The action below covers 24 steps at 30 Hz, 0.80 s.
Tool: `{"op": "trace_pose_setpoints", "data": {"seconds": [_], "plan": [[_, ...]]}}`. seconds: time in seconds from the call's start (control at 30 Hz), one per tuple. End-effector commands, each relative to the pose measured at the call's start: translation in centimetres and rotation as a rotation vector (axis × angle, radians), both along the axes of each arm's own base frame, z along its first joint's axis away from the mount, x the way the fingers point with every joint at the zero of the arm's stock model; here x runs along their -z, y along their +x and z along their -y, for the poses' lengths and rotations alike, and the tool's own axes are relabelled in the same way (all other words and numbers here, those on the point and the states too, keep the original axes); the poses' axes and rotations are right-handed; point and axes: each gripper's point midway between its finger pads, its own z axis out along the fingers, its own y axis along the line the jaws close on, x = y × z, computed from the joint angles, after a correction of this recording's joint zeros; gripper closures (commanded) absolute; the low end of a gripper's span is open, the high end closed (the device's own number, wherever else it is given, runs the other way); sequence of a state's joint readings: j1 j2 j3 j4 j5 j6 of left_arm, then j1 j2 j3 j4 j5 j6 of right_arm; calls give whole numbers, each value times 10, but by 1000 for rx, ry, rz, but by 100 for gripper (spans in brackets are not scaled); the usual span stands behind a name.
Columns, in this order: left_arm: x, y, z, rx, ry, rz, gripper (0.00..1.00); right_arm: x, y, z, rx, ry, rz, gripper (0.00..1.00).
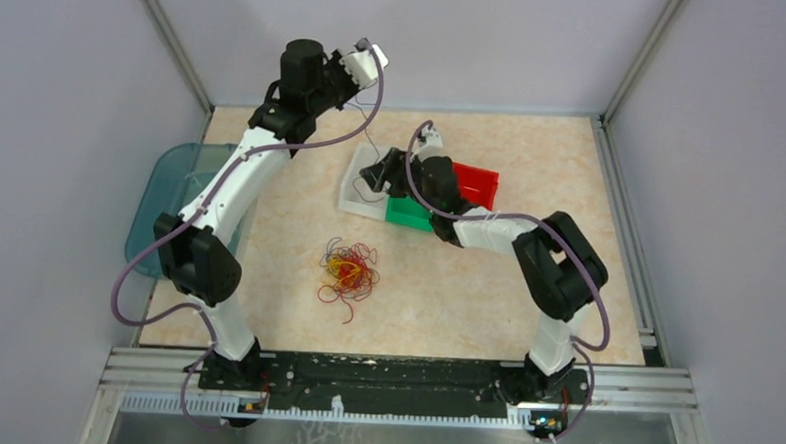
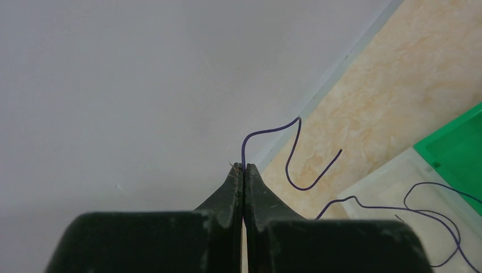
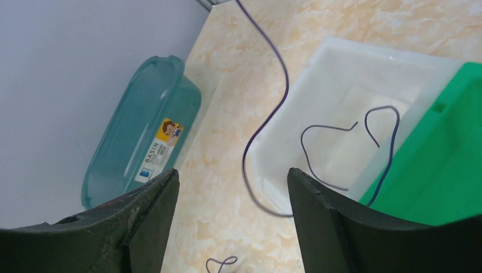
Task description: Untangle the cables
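Your left pincer [image 2: 244,168] is pressed together on one dark strand [image 3: 286,85], lifted high, and its tail droops into the white tray [image 3: 341,62]. Your right pincer [image 3: 232,176] hangs spread above that tray, holding nothing. The remaining cables [image 1: 348,270] lie tangled mid-counter [image 1: 446,294]. They look light, limp and springy, so pinch a free end or outer loop, not the knot.

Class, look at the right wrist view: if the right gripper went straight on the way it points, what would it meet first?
The right gripper would most likely meet the thin dark cable first, then open space over the counter; depth is unclear.
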<state>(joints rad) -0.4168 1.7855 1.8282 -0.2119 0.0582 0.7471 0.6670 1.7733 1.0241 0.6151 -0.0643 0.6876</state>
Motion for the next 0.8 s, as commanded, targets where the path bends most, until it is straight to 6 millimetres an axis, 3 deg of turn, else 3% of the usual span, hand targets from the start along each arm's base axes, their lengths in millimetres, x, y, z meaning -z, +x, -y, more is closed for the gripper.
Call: {"op": "trace_pose_setpoints", "data": {"seconds": [0.0,0.37,0.57,0.77], "plan": [[-13,-15,2,27,-62,-26,100,-37,21,-22,-57,90,71,32],[-13,-25,-5,26,-70,-30,100,-17,66,-25,-2,-3,30,92],[-18,-39,-4,46,-128,-69,100,-4,102,-21,65,-26,2,100],[-11,-61,3,102,-207,-150,100,7,120,-11,122,-39,-18,100]]}}
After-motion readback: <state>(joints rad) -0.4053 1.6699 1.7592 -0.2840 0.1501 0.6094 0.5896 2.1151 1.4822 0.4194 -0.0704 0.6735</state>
